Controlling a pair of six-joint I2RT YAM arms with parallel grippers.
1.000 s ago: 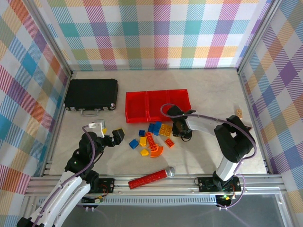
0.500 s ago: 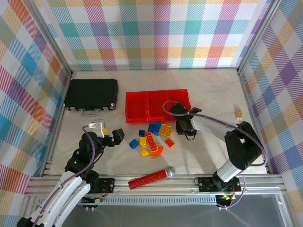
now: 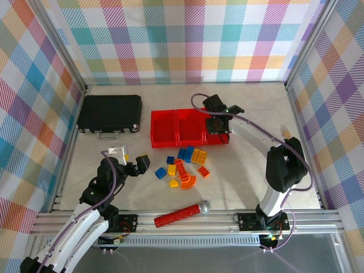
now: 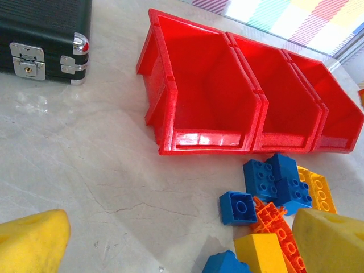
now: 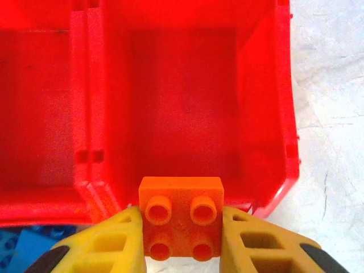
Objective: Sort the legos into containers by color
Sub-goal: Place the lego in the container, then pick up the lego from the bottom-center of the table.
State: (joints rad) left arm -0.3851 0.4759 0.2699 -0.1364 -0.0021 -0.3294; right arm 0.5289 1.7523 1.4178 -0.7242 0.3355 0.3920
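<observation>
right gripper (image 5: 182, 232) pinches orange brick (image 5: 181, 219) at rightmost bin (image 5: 182, 102) near rim | advance over centre before releasing | left gripper (image 4: 179, 242) spread

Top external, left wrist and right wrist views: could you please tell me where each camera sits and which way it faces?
Top external: above and behind the arms, looking down at the table; both arms, left tool and right tool show.
Left wrist: low over the table, facing the containers; its yellow fingers show.
Right wrist: above the rightmost container, looking down; its fingers pinch an orange lego.
Both wrist views share the containers.
</observation>
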